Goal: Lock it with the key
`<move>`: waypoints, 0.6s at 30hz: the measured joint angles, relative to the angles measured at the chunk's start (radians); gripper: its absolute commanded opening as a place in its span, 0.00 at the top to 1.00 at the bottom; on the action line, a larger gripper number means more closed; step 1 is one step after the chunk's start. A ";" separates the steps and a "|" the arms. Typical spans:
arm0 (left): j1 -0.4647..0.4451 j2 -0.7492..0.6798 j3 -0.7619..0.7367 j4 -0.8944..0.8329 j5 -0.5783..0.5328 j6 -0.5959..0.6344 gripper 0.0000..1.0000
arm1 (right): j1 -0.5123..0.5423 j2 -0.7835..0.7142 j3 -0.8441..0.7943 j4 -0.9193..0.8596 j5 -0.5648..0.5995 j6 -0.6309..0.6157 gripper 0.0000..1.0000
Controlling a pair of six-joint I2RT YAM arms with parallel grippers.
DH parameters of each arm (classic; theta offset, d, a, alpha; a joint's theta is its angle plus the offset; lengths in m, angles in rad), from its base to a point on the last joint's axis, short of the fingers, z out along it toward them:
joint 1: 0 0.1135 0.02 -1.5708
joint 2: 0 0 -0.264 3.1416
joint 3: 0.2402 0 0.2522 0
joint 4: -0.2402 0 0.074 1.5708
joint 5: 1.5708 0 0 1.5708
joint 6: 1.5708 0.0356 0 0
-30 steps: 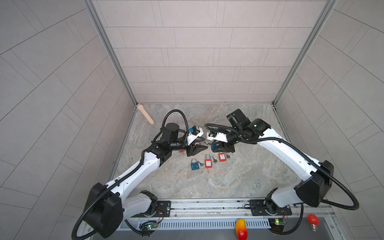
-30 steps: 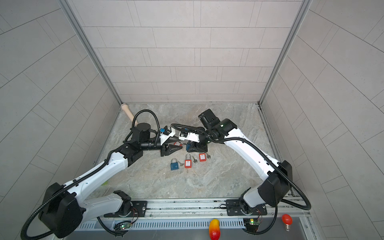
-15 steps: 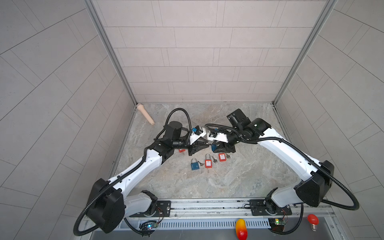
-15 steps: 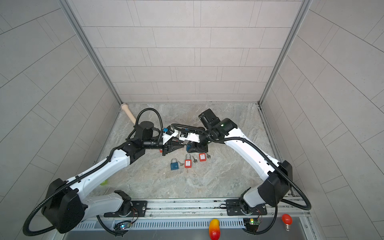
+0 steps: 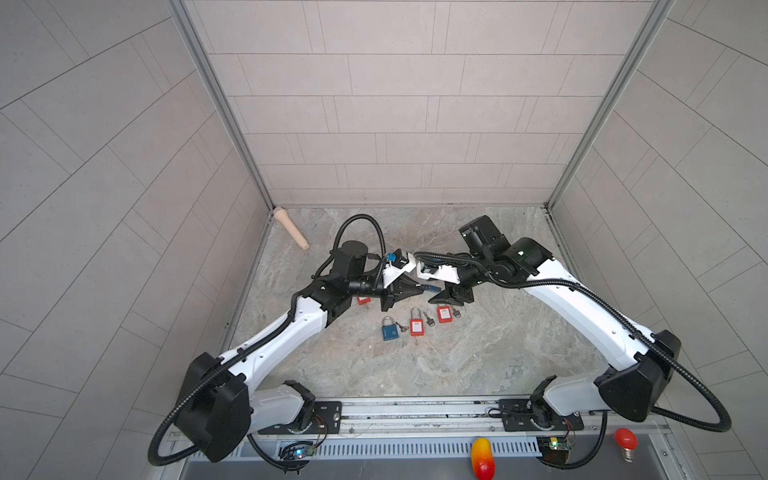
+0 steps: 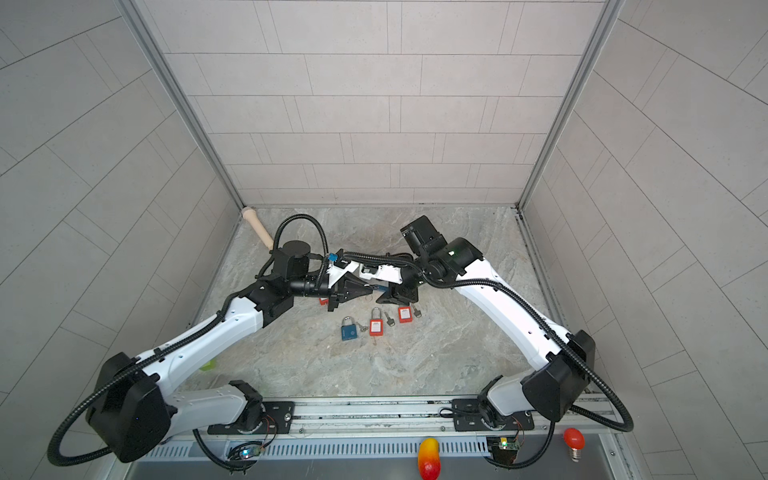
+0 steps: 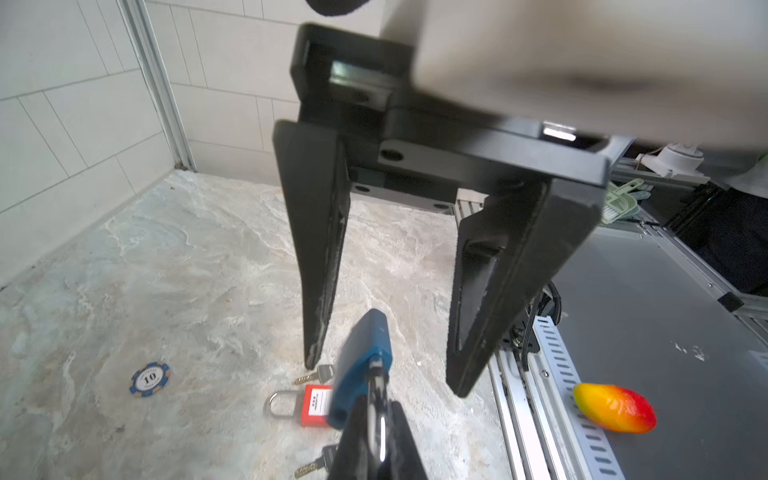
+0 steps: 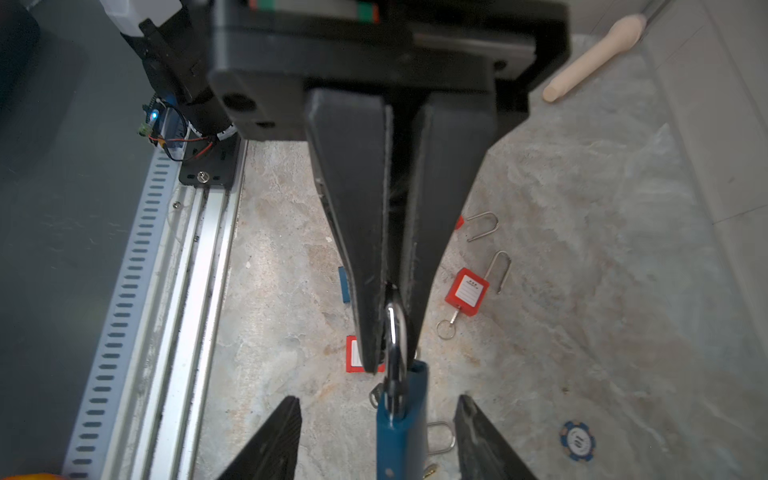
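A blue padlock (image 7: pixel 363 365) hangs in the air above the stone table, between the two arms. My left gripper (image 7: pixel 377 401) is shut on its steel shackle (image 8: pixel 392 332). My right gripper (image 8: pixel 378 398) is open, with one finger (image 8: pixel 270 440) on each side of the lock's blue body (image 8: pixel 401 428), and neither finger touches it. In both top views the two grippers meet at the held padlock (image 5: pixel 432 287) (image 6: pixel 380 286). A loose key (image 5: pixel 429 320) lies on the table below. The keyhole end of the held padlock is hidden.
On the table lie a second blue padlock (image 5: pixel 389 331), two red padlocks (image 5: pixel 416 325) (image 5: pixel 444 313) with keys beside them, and another red one (image 5: pixel 363 300) under my left arm. A poker chip (image 7: pixel 150 378) and a wooden peg (image 5: pixel 291 228) lie further off.
My left gripper has reached in and shut on the blue padlock's shackle. My right gripper has opened and let go of the lock's body.
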 measured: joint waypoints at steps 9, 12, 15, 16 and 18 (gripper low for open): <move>-0.017 -0.010 -0.058 0.227 0.016 -0.179 1.00 | -0.083 -0.105 -0.049 0.005 0.021 0.032 0.40; -0.027 -0.022 -0.058 0.260 0.017 -0.199 1.00 | -0.084 -0.093 -0.058 -0.007 -0.015 0.037 0.45; -0.035 -0.031 -0.058 0.284 0.017 -0.212 1.00 | -0.083 -0.078 -0.059 -0.015 -0.047 0.035 0.50; -0.035 -0.033 -0.058 0.289 0.017 -0.214 1.00 | -0.083 -0.075 -0.059 -0.015 -0.056 0.034 0.52; -0.040 -0.034 -0.058 0.297 0.017 -0.217 1.00 | -0.083 -0.071 -0.059 -0.014 -0.077 0.032 0.58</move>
